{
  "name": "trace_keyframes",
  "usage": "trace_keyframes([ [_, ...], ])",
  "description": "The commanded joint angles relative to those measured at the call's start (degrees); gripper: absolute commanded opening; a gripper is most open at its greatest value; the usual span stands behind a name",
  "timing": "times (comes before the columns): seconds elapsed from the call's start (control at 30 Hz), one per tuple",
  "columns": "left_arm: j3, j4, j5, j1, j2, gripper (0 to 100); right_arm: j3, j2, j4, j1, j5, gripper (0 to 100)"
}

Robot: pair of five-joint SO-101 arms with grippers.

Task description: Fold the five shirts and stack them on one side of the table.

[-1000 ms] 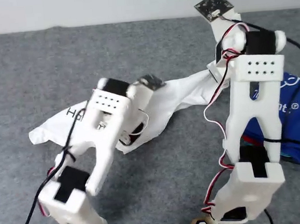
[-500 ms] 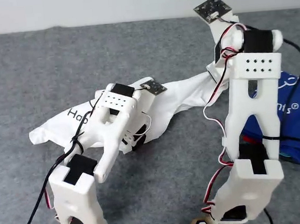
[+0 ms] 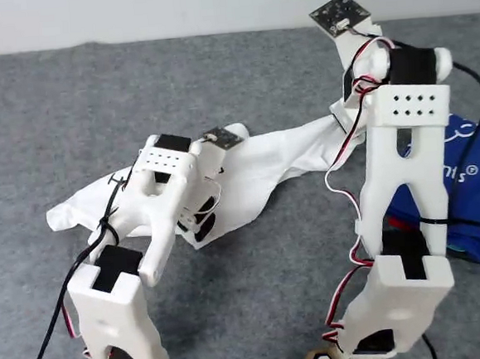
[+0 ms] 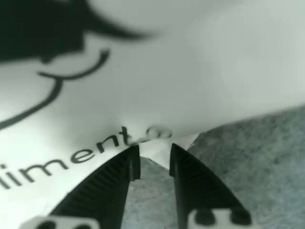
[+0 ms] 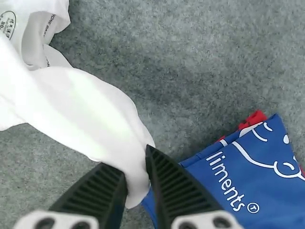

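Across the grey felt table (image 3: 68,110), from the high view, I saw the white shirt (image 3: 256,174) as the main thing: it lay crumpled with its long axis running slantwise, one end low near the left side and the other drawn out to a narrow tail toward the far right. Grey felt showed all along the far side of it up to the table's back edge, and more between the shirt and the arm bases at the near side. At the right edge sat the folded blue shirt (image 3: 473,186), flat, with a red shirt (image 5: 252,119) peeping out beneath it; the white shirt's tail ended just beside that stack, so room on that side was tight. My right arm (image 3: 406,175) stood tall in front of the stack, partly covering it. My left arm (image 3: 155,211) bent over the middle of the white shirt. Through the right wrist camera, the right gripper (image 5: 135,164) had its fingers closed on a fold of the white cloth, which bulged out ahead of them and ran off to the left of the blue shirt. Through the left wrist camera, the left gripper (image 4: 151,155) was down at the felt with its fingers a narrow gap apart, their tips at the white shirt's printed hem and felt showing between them; I could not see that it held any cloth.
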Motion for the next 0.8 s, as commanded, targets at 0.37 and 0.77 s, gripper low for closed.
trace_keyframes([
  [0.37,0.66,2.64,-1.14,4.92,-1.05,11,-3.08,-0.57,1.27,0.84,0.00,1.0],
  [0.77,3.30,-2.99,-1.32,4.31,-0.26,12,-3.08,-0.57,1.19,0.84,0.00,1.0],
])
